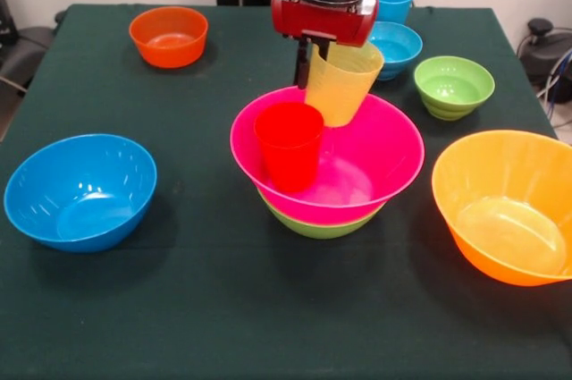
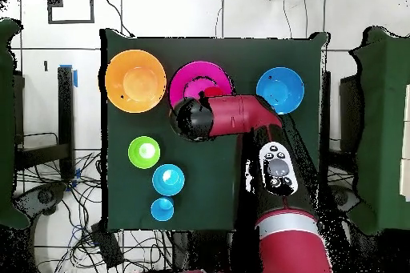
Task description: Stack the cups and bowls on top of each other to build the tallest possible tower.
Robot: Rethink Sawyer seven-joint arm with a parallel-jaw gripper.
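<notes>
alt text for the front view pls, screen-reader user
The gripper holds a tilted yellow cup over a pink bowl that contains an upright red cup and sits nested in a green bowl. Other bowls lie scattered on the dark green table.

The red and black arm reaches across the counter (image 1: 179, 308) and points its wrist straight down. Its claw (image 1: 313, 71) hangs vertical, its 2 fingers clamped on the tilted yellow cup (image 1: 344, 80).
</notes>
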